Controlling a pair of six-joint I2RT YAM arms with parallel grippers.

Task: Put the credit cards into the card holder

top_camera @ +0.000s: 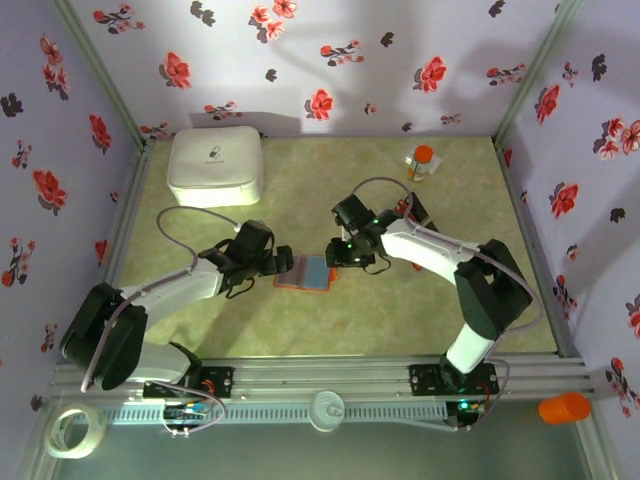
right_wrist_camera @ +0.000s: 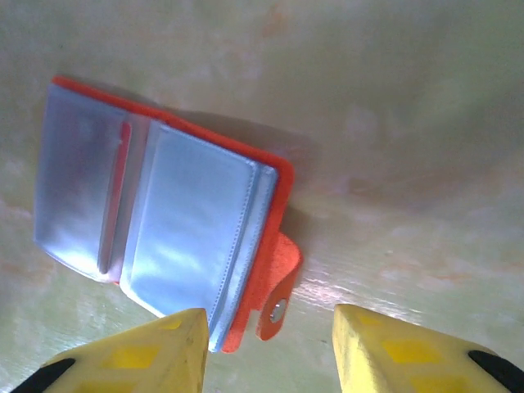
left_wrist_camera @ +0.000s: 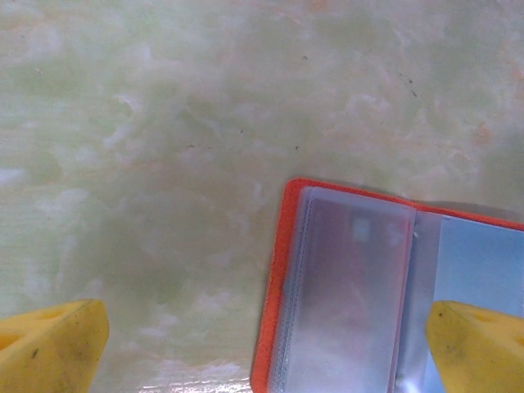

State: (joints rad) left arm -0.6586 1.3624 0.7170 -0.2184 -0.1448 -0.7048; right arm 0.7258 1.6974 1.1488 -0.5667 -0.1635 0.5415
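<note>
Right gripper (right_wrist_camera: 268, 315) beside holder (right_wrist_camera: 188, 213), bottle (top_camera: 422, 162) behind

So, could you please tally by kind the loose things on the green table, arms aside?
Orange-red folding card holder, open: 1
Big white rounded box: 1
Small clear bottle with orange cap: 1
Total: 3, plus something red half-hidden behind the right arm.

Orange-red card holder (top_camera: 303, 272) open flat on the table (top_camera: 400, 320), blue-grey pockets up
</note>
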